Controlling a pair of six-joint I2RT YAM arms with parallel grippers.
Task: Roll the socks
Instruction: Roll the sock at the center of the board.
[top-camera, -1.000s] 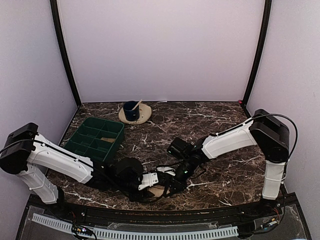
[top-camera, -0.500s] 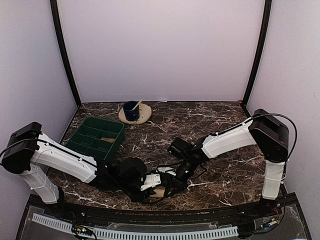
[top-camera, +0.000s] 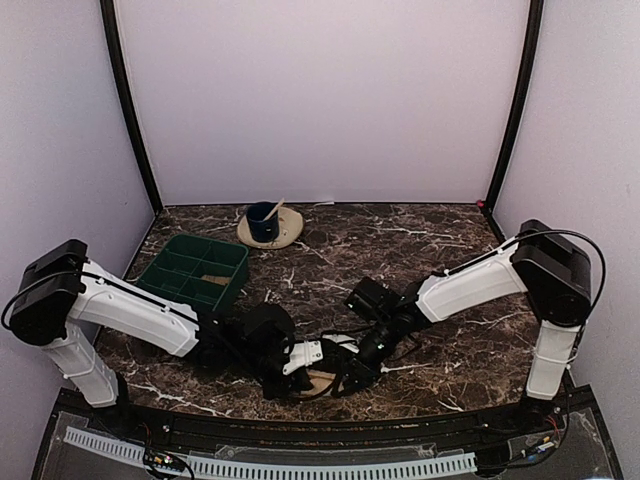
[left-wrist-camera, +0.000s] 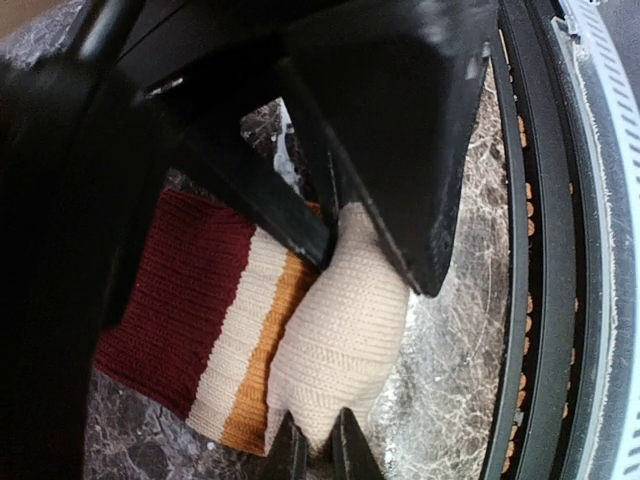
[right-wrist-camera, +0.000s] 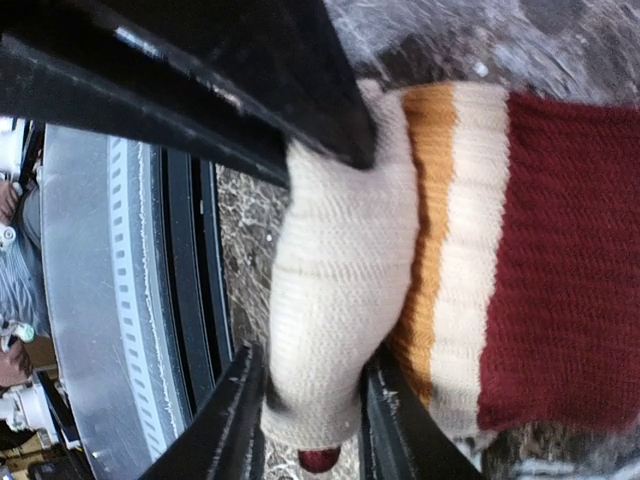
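Observation:
The socks (top-camera: 320, 381) lie together at the table's front edge, mostly hidden under both grippers in the top view. The plain tan sock (left-wrist-camera: 340, 330) forms a thick fold on top of the striped sock (left-wrist-camera: 190, 300), which shows dark red, cream and orange bands. My left gripper (left-wrist-camera: 320, 452) is shut, pinching the near end of the plain tan fold. My right gripper (right-wrist-camera: 315, 425) straddles the other end of the plain tan sock (right-wrist-camera: 340, 290), its fingers (right-wrist-camera: 240, 420) apart with a small gap on one side. The striped sock (right-wrist-camera: 560, 270) lies beside it. The two grippers face each other.
A green compartment tray (top-camera: 160, 270) stands at the left. A blue cup (top-camera: 263, 220) with a stick in it sits on a tan plate at the back. The black rail of the table's front edge (left-wrist-camera: 520, 300) runs right beside the socks.
My left gripper has closed on the plain tan sock and shifted slightly right. My right gripper's fingers have spread apart around the sock and its arm has edged right.

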